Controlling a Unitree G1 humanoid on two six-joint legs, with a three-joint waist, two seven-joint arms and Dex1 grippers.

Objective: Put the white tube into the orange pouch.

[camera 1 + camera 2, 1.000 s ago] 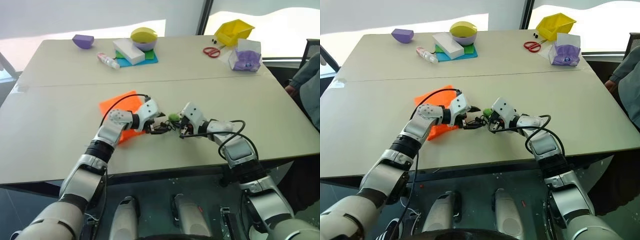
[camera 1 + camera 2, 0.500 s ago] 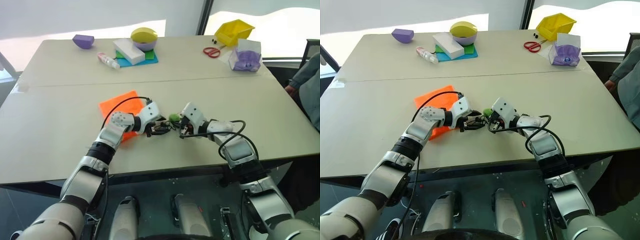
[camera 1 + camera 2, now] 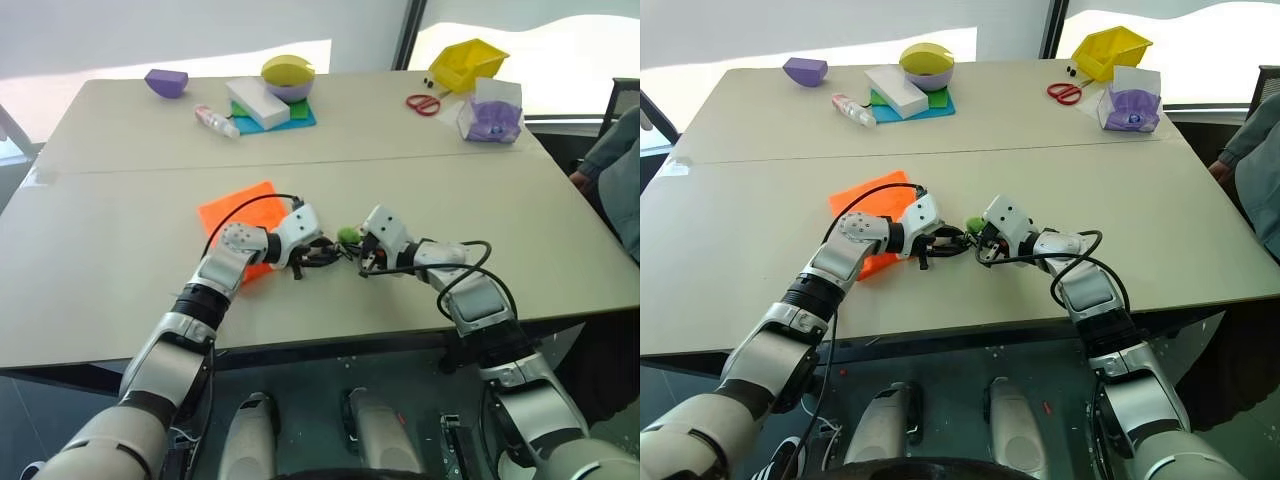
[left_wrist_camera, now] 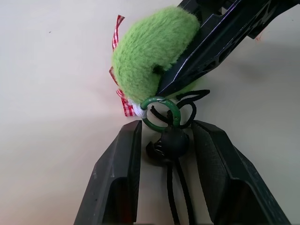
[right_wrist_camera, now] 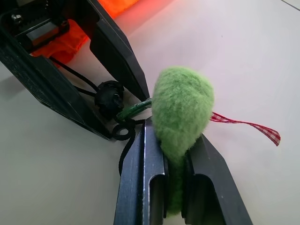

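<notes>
A wide beige table (image 3: 120,250) made of two tops joined along a seam fills the room's middle, with bright covered windows behind it and a person's grey sleeve (image 3: 615,160) at the right edge. The near half of the table is mostly bare on both sides of the arms, and so is the stretch between the seam and the far row of things.

The orange pouch (image 3: 235,212) lies flat just beyond the left forearm, near the table's middle. Its black cord (image 4: 176,187) runs to a black stopper (image 4: 169,142) and a green ring (image 4: 161,112). The left gripper (image 4: 165,154) points right, its jaws partly open on either side of the stopper without clearly touching it. The right gripper (image 5: 171,178) is clamped on a fuzzy green ball (image 5: 183,110) with a red checked ribbon (image 5: 248,126), right beside the ring.

No white tube can be made out; along the far side lie a small bottle (image 3: 216,121) and a white block (image 3: 257,103) on a blue sheet (image 3: 300,118). Behind them sits a purple bowl (image 3: 288,90) with a yellow dome on it, and a second purple bowl (image 3: 166,82) stands well to the left. At far right are red scissors (image 3: 424,103), a tilted yellow bin (image 3: 467,62) and a clear box (image 3: 491,112) holding something purple.
</notes>
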